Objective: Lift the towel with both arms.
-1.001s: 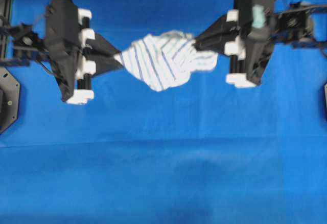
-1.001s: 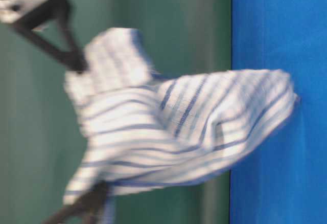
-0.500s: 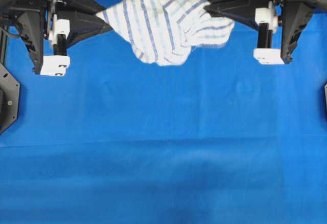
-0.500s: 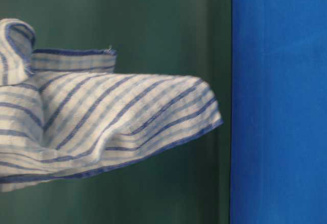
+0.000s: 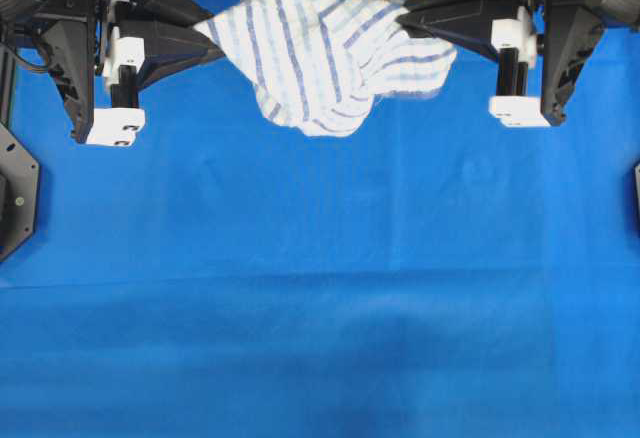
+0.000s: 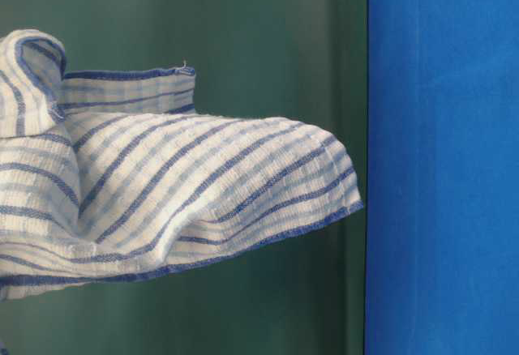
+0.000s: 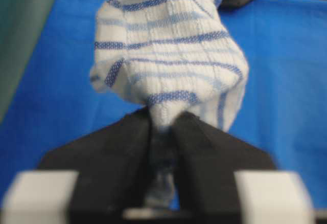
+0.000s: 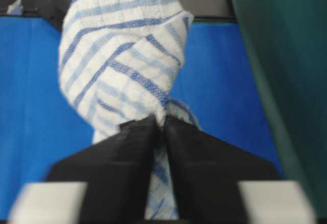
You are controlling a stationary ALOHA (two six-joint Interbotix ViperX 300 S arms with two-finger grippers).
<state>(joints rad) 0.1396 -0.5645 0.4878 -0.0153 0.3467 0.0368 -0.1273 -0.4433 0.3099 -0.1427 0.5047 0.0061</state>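
Since a second ago, both arms have carried the towel [image 5: 325, 53] up toward the top of the overhead view. At left, the left pincer [image 7: 162, 127] grasps 1 bunched corner; at right, the right pincer [image 8: 159, 127] pinches the other. It hangs clear of the blue tabletop [image 5: 320, 288]. Lifting looks essentially done; next calls for holding steady.

Blue tablecloth [image 5: 320, 308]; dark green backdrop [image 6: 243, 39].
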